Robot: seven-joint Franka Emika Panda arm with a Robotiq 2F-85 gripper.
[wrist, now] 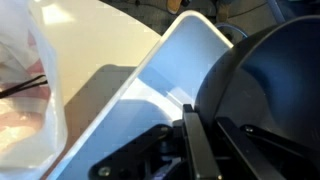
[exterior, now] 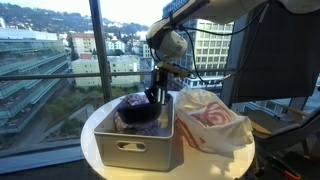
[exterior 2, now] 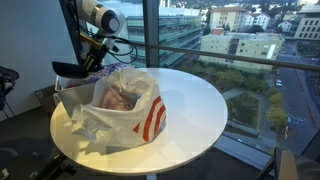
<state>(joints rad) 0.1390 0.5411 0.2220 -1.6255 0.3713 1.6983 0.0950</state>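
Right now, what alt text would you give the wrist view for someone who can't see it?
The gripper, jaws closed, seems to pinch the rim of a dark bowl above a white bin. A plastic bag lies at the picture's left, on a white table.

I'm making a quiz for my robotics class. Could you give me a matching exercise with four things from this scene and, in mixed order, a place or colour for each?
1 plastic bag
2 bin
3 dark bowl
4 hand

A held above the bin
B white with red print
C reaching down over the bin
D pale grey, standing on the round table

Pairs: 1-B; 2-D; 3-A; 4-C
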